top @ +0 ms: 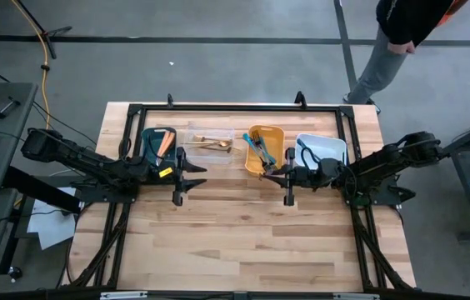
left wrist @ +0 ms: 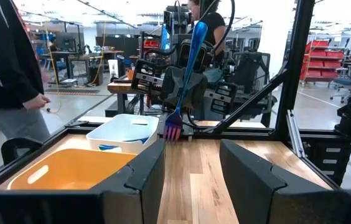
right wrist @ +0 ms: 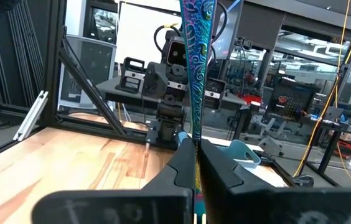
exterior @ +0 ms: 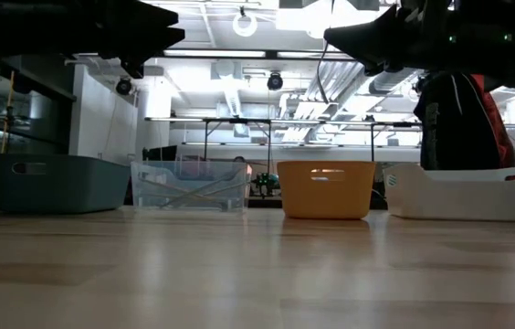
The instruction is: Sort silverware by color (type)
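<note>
Right wrist view, right pincer (right wrist: 196,163) clamped on patterned iridescent fork (right wrist: 195,74), left pincer (left wrist: 191,180) parted, empty.

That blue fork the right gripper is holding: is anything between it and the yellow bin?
Nothing visible. The right gripper holds the blue fork above bare table right beside the yellow bin. The left gripper waits farther off.

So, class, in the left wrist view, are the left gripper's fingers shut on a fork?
No: the left gripper has bare table between its open fingers; the blue fork hangs from the right gripper farther off.
</note>
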{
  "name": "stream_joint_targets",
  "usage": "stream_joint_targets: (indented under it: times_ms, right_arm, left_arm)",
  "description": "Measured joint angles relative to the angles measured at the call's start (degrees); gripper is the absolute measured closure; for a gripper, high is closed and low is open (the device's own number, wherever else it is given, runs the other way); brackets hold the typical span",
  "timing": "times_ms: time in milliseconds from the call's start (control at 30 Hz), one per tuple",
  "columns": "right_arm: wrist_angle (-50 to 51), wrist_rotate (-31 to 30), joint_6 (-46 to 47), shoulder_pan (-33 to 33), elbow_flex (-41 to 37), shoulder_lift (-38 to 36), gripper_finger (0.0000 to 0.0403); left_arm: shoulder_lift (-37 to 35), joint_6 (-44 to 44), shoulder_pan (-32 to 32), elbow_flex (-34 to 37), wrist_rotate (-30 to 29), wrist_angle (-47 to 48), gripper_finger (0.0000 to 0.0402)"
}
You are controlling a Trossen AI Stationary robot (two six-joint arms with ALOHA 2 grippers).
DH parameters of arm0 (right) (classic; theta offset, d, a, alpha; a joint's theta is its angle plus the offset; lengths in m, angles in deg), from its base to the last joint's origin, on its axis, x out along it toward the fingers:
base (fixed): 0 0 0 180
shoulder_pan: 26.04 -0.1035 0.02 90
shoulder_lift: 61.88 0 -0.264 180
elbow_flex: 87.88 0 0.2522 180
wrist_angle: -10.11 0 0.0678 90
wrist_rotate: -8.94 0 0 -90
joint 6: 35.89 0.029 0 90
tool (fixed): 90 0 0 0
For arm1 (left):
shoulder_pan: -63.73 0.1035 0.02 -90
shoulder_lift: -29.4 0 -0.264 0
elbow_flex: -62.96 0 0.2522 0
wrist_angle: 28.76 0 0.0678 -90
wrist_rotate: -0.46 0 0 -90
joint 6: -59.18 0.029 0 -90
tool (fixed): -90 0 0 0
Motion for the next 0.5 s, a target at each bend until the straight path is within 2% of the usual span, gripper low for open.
stream_joint_targets:
  times_ms: [333,400,500]
  right_arm:
    - [0.96,-0.29,0.01,0.0,0.01,0.0,0.0403]
    - [1.39,-3.68,1.05,-0.33,0.69,0.0,0.0403]
    - [2.61,-14.49,1.69,-1.57,3.91,-0.02,0.0403]
  left_arm:
    - [0.0,0.0,0.0,0.0,0.0,0.01,0.0257]
    - [0.0,-0.02,0.0,0.0,0.0,0.01,0.0257]
    - [0.0,-0.02,0.02,0.02,-0.02,0.01,0.0257]
